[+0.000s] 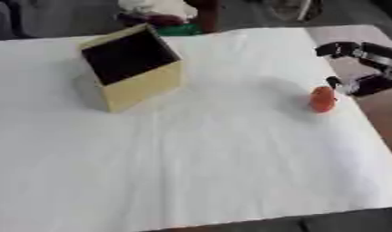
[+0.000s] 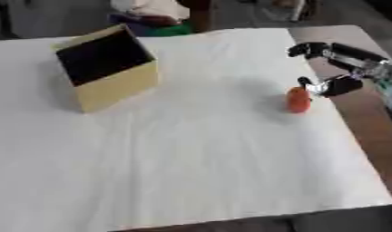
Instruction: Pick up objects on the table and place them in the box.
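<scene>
Worktop (image 1: 215, 172): white-covered | Box (image 1: 132, 68): yellow, dark inside, tilted, far left | Orange object (image 2: 298, 100): right edge, on worktop | Right hand (image 2: 335, 68): just beside it, fingers spread wide, holding nothing

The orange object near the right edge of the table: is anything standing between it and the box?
Nothing visible does. The orange object sits by the right hand, and only bare white table cover lies between it and the yellow box, whose dark opening faces up and forward.
</scene>
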